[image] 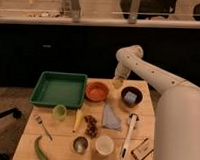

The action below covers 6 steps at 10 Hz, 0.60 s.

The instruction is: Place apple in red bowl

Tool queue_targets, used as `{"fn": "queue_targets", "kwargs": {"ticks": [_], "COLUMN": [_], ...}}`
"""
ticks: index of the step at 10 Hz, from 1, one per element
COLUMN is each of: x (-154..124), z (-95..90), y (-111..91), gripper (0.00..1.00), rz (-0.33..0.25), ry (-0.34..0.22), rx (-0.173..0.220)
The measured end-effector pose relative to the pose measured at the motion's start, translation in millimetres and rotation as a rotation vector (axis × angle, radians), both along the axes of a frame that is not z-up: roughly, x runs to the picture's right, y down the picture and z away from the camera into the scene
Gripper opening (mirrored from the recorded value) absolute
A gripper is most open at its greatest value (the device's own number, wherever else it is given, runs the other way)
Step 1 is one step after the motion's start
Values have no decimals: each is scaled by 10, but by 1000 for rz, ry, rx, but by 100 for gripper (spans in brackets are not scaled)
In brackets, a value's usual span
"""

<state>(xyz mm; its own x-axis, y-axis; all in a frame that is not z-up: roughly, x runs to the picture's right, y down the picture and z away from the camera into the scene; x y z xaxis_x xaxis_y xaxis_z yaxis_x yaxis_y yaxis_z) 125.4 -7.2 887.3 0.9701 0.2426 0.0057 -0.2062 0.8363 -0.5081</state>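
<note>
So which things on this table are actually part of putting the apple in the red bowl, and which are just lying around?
Part of the job:
- apple, at the gripper by the table's far edge
- red bowl, just left of it

Just lying about:
- green tray
- dark bowl
- lime-green cup
- fork
- long yellow wedge
- white cup
</note>
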Motion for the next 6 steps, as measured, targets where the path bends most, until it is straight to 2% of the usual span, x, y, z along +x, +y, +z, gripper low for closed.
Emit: {"fn": "queue_targets", "kwargs": {"ticks": [3, 6], "x": [-270, -401], "z": [-66, -81], "y": [3, 6], "gripper": [0, 0], "rz": [-43, -51], "ry": [-65, -140], "rx": [6, -7]}}
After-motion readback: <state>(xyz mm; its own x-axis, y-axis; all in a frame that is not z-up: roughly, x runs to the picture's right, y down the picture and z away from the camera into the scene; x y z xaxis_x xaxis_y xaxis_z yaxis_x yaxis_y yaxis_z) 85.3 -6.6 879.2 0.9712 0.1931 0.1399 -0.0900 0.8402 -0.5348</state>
